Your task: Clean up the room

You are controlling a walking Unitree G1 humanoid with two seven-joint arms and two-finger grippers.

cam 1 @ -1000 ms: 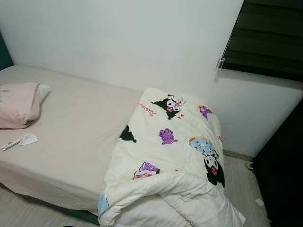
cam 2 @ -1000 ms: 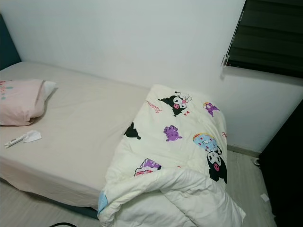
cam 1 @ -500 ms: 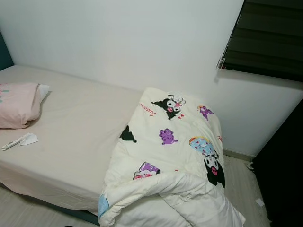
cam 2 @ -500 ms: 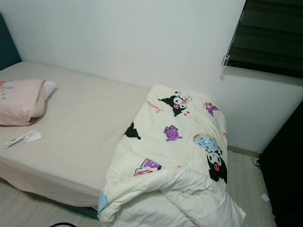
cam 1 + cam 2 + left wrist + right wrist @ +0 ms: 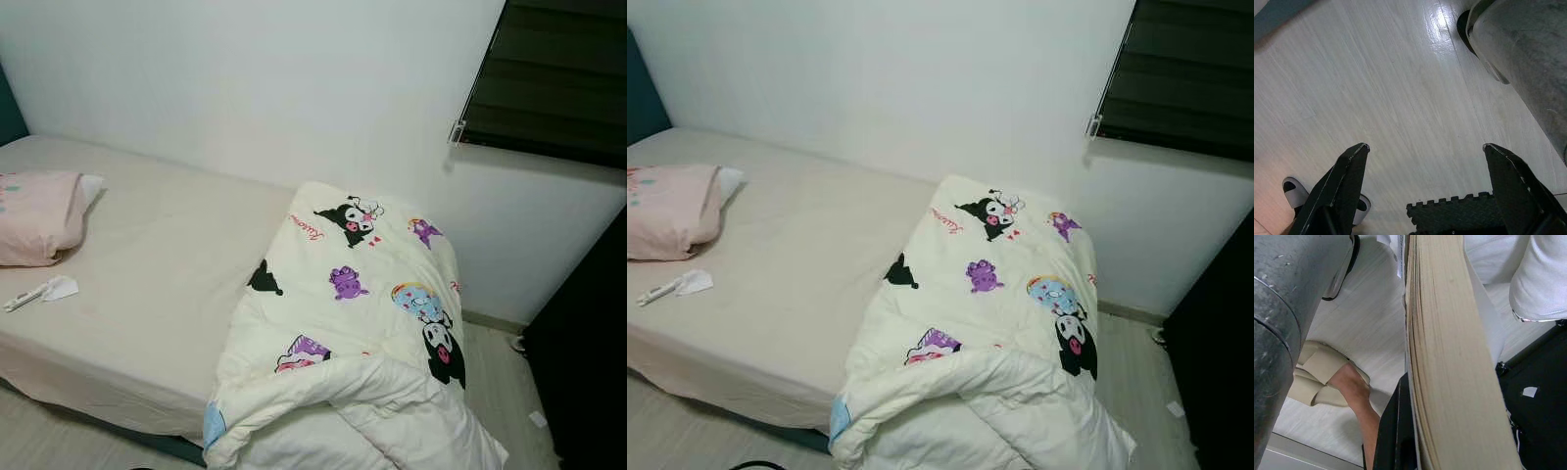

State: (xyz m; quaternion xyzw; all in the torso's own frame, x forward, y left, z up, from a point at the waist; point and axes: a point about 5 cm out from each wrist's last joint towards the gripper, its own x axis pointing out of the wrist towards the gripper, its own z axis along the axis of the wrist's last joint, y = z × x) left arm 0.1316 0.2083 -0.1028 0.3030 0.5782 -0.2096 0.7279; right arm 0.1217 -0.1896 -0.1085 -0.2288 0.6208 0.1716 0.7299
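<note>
A bed (image 5: pixel 157 264) with a beige sheet runs along the white wall. Toward its head lies a pink pillow (image 5: pixel 37 215). Beside the pillow sit a crumpled white tissue (image 5: pixel 61 287) and a small white stick-shaped object (image 5: pixel 22 299). A cream comforter (image 5: pixel 358 323) printed with cartoon figures is bunched over the foot of the bed and spills toward the floor. In the right wrist view my right gripper (image 5: pixel 1409 396) is shut on a thick book (image 5: pixel 1449 357), page edges facing the camera. My left gripper (image 5: pixel 1425 147) hangs open over the pale wood floor (image 5: pixel 1376 88).
A window with a dark blind (image 5: pixel 558 78) is at the upper right, and dark furniture (image 5: pixel 588 372) stands along the right edge. A paper scrap (image 5: pixel 537 418) lies on the floor there. A person's foot in a beige slipper (image 5: pixel 1327 377) is near my right arm. A black foam mat (image 5: pixel 1454 213) lies below my left gripper.
</note>
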